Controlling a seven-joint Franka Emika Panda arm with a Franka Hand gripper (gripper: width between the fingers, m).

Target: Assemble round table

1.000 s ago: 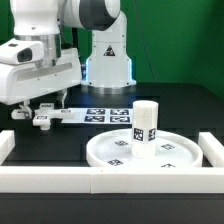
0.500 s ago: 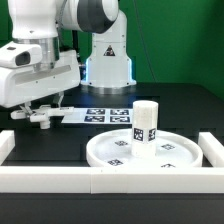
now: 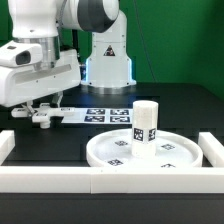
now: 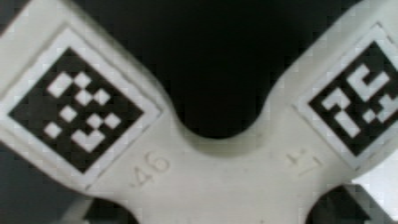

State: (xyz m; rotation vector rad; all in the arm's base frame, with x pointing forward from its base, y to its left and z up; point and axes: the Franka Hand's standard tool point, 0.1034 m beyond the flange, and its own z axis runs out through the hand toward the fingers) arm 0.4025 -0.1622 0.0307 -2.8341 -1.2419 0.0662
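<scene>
White plastic fills the wrist view almost edge to edge: two rounded arms of the cross-shaped piece (image 4: 214, 165) spread apart with black table showing in the notch between them. Both arms are cut off by the frame. Each carries a black-and-white square tag (image 4: 80, 100), and the second one (image 4: 365, 95) is partly cropped. Raised digits sit below the tags; one pair reads as "46" (image 4: 146, 160), the other is too blurred to read with confidence. From where the exterior view looks, the cross-shaped piece (image 3: 42, 119) lies on the black table (image 3: 190, 110) at the exterior view's left, partly hidden under the arm's bulky white wrist. The gripper (image 3: 40, 107) is low over it, fingers down at the piece, pinching the plastic. Just to the exterior view's right of it lies the marker board (image 3: 100, 117), its far end blocked by the post. The large rimmed disc (image 3: 100, 150) rests nearer the camera, at the exterior view's right, with the short thick post (image 3: 146, 112) standing upright on it and tags on both. A long white rail (image 3: 120, 182) runs along the near edge, hiding the disc's nearest rim, and the shorter side rails are cut off at the frame edges.
</scene>
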